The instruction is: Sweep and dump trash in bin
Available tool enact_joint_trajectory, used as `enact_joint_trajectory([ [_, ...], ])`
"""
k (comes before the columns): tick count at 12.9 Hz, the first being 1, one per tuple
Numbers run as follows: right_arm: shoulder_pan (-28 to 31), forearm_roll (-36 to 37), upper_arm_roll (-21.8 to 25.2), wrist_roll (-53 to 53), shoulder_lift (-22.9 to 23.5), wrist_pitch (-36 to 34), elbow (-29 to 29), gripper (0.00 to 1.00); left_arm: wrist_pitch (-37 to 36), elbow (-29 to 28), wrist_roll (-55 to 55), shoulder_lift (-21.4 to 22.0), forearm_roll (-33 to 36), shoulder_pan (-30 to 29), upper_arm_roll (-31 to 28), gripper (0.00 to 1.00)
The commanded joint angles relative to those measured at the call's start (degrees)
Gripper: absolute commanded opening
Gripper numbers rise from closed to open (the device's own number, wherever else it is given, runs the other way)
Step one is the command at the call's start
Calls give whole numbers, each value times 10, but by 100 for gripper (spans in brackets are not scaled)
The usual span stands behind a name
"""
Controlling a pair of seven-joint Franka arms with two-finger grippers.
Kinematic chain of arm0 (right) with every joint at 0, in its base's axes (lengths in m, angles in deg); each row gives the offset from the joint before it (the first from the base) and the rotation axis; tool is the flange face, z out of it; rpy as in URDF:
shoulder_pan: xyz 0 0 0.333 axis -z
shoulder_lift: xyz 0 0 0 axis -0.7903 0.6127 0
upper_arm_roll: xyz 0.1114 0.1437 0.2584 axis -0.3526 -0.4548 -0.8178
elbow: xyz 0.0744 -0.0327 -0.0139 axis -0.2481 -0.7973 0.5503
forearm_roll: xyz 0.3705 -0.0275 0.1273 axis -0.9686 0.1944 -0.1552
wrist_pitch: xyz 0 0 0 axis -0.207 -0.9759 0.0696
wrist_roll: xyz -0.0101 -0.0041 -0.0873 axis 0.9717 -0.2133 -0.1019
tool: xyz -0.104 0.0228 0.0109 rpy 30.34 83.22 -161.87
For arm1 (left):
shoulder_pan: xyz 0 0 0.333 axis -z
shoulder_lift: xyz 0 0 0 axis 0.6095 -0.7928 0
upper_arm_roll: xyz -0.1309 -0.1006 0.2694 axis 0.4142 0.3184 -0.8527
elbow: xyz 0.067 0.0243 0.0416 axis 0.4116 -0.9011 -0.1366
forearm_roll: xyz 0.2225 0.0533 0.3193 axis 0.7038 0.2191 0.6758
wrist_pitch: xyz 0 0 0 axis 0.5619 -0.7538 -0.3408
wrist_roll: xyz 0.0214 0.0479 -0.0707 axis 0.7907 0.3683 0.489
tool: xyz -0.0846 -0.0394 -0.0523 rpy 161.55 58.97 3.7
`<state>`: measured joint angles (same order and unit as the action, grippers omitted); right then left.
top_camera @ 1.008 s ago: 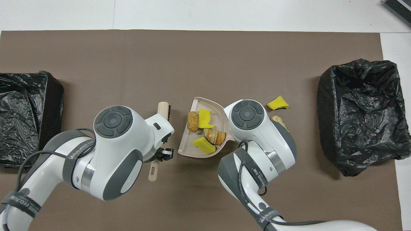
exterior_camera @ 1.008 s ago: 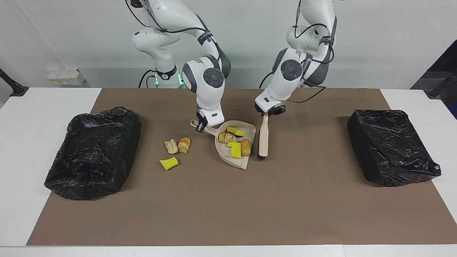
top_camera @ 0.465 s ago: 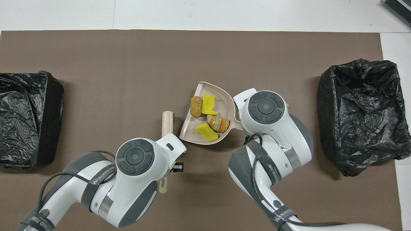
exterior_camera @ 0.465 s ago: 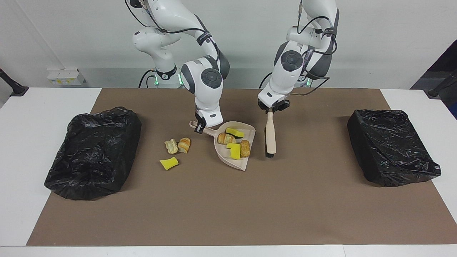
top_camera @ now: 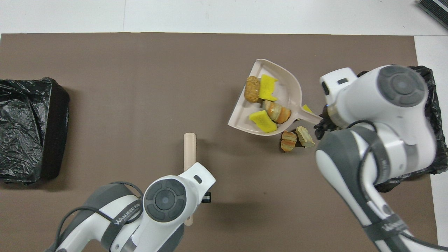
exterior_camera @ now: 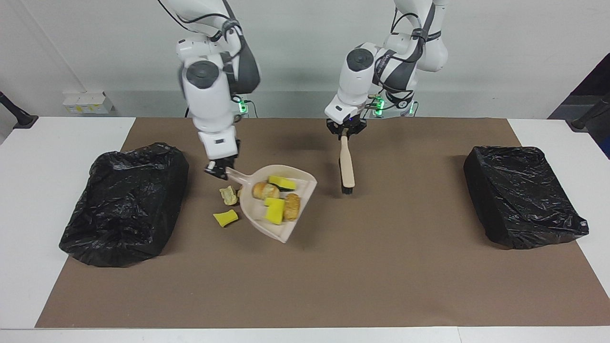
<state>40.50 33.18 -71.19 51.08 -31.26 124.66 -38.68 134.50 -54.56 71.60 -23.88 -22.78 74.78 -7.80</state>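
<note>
Right gripper (exterior_camera: 218, 170) grips raised dustpan (exterior_camera: 276, 202), loaded, handle toward bin (exterior_camera: 125, 202) beside it; left gripper (exterior_camera: 346, 133) clamps brush (exterior_camera: 347, 166).

Four bits of trash (exterior_camera: 276, 200) ride in the tilted beige dustpan (exterior_camera: 252, 212), raised off the desk; three more bits (exterior_camera: 228, 206) lie beneath its handle.

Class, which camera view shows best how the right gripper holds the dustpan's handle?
The facing view: the right gripper shows from the side, shut on the handle of the raised dustpan. In the overhead view the right arm covers most of the gripper; only its black fingers show at the handle's end.
</note>
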Motion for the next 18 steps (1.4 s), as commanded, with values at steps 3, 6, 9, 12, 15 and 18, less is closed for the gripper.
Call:
enact_joint_trajectory([
  [3,177,-53,-1,189,-5,-44,39,0,71,-64,120,35,10,100,-6,0],
  [6,293,-43,-1,312,5,-44,74,0,119,-102,185,35,10,162,-7,0],
  [9,346,28,0,392,9,-22,77,0,124,-109,219,40,10,193,-6,0],
  [12,351,132,0,445,8,26,69,0,126,-109,252,35,10,215,-6,0],
  [15,343,240,-6,454,8,61,44,0,121,-110,267,32,10,225,-5,0],
  [18,322,313,-8,470,9,85,25,0,126,-109,273,12,10,225,-5,0],
])
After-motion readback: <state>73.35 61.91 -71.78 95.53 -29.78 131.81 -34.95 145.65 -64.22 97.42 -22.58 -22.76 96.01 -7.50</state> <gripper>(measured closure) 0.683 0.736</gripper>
